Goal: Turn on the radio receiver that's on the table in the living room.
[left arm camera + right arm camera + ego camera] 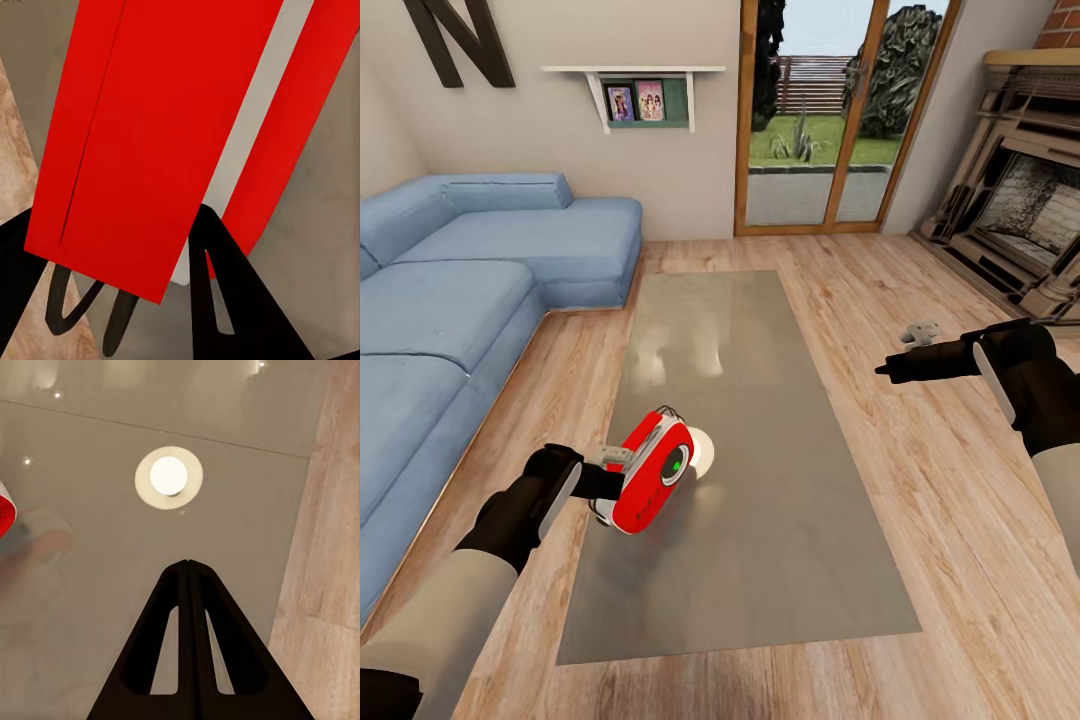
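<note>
Living room, head view: blue sofa (470, 290) along the left, glass doors (830, 120) at the far wall, brick fireplace (1025, 220) on the right, plank floor (960, 520) all round. The table (760, 560), a long grey glossy top, runs down the middle.

The radio receiver (651, 475) is tilted over the table's near-left part, its green-lit dial facing up and right, wire handle on top. The left gripper (610, 485) has it by the rear; the left wrist view shows what the head view hides: dark fingers (225, 300) either side of the red case (165, 142), clamped on it.

The right gripper (890, 370) hovers over the tabletop, inside its right edge. The right wrist view shows its fingers (161, 652) pressed together, holding nothing, above the tabletop's lamp reflection (169, 477).
</note>
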Controlling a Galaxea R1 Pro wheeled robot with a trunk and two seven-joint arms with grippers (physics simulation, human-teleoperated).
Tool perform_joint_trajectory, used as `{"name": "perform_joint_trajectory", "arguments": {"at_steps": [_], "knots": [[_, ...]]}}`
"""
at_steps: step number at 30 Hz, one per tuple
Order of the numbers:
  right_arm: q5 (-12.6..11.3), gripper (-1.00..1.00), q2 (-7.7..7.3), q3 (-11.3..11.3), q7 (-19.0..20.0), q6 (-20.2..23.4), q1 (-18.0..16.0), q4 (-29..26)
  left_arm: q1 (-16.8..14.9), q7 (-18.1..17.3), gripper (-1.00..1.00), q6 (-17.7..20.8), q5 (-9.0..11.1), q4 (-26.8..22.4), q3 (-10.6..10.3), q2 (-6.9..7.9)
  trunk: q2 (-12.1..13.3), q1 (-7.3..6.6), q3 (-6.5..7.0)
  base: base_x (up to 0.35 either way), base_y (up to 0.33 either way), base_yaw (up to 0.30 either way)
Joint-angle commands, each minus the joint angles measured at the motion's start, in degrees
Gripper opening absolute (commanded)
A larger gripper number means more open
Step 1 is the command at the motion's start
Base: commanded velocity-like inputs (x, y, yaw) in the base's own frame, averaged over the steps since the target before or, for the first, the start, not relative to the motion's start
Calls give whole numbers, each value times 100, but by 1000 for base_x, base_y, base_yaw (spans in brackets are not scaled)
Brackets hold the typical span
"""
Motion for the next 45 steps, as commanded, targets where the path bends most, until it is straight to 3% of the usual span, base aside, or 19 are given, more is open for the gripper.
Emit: {"name": "perform_joint_trajectory", "arguments": {"at_steps": [1, 9, 10, 45], "knots": [[1, -100, 0, 0, 0, 0, 0, 0, 3, 2, -100, 3, 30, 162, -2, 0, 0, 1, -1, 0, 0, 0], [1, -100, 0, 0, 0, -2, 0, 0, 3, 1, -100, 3, 30, 233, -3, 0, 0, 1, -1, 0, 0, 0], [1, -100, 0, 0, 0, -2, 0, 0, 3, 3, 100, 3, 30, 233, -3, 2, 0, 1, -1, 0, 0, 0], [1, -100, 0, 0, -2, -7, 0, 16, 3, 0, 100, 3, 31, 238, 4, 35, 0, 1, -1, -15, 0, 0]]}}
